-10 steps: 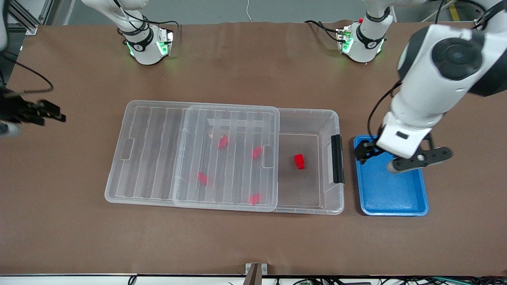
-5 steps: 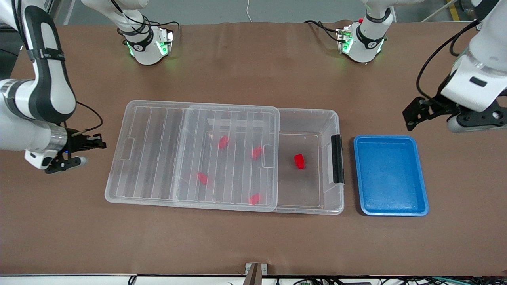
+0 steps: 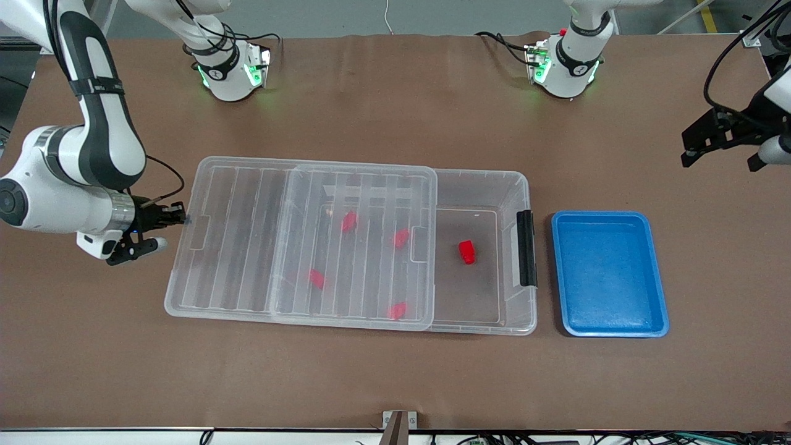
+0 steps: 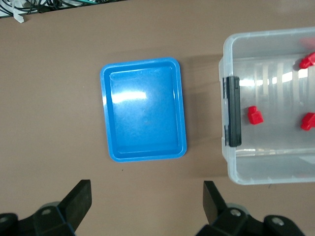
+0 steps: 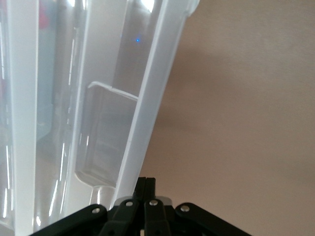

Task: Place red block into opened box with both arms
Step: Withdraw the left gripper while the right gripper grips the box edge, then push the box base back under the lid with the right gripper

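The opened box (image 3: 524, 185) is a clear bin whose ribbed lid (image 3: 247, 235) is slid toward the right arm's end, leaving the latch end uncovered. One red block (image 3: 467, 251) lies in that uncovered part, also seen as the red block (image 4: 255, 115) by the black latch (image 4: 233, 111). Several more red blocks show through the lid. My right gripper (image 3: 180, 217) is shut, its tips at the lid's short edge (image 5: 147, 108); the pressed-together right gripper (image 5: 145, 183) has nothing between its fingers. My left gripper (image 3: 704, 142) hangs open and empty over bare table; the left gripper (image 4: 146, 199) looks down at tray and box.
A blue tray (image 3: 609, 274) with nothing in it lies beside the box's latch end, toward the left arm's end, and shows as the blue tray (image 4: 143, 116). Both arm bases stand along the table's edge farthest from the front camera.
The right arm swung in from the table's end to the lid's short edge, and its gripper shut. The left arm lifted off the blue tray and withdrew toward its end of the table.
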Controlling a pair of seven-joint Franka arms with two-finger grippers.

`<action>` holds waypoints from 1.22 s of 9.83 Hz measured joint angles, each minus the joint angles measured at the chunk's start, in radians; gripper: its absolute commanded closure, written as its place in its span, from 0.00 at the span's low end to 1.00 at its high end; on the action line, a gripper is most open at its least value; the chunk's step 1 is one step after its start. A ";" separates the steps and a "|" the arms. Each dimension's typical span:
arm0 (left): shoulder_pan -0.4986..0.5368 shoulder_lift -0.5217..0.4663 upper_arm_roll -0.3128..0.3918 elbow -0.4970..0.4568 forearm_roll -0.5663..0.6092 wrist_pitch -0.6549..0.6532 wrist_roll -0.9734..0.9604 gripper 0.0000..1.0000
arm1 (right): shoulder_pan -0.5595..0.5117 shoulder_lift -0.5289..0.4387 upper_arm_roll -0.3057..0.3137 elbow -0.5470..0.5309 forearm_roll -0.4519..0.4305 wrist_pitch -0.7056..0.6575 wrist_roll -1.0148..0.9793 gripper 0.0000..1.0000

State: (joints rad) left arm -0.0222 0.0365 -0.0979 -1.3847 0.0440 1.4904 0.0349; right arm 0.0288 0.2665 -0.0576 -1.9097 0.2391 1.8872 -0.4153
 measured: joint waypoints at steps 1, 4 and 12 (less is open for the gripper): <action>-0.001 -0.030 0.009 -0.044 -0.001 -0.003 0.011 0.00 | 0.009 0.000 0.004 -0.001 0.016 0.000 -0.001 1.00; 0.016 -0.047 0.012 -0.086 -0.001 -0.003 0.019 0.00 | 0.025 0.000 0.046 -0.002 0.073 0.013 -0.002 1.00; 0.003 -0.047 -0.029 -0.090 0.008 -0.007 0.020 0.00 | 0.094 0.015 0.109 0.012 0.166 0.077 0.013 1.00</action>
State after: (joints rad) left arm -0.0196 -0.0107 -0.1273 -1.4744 0.0516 1.4838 0.0547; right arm 0.1225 0.2818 0.0517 -1.8980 0.4048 1.9638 -0.4023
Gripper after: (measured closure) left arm 0.000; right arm 0.991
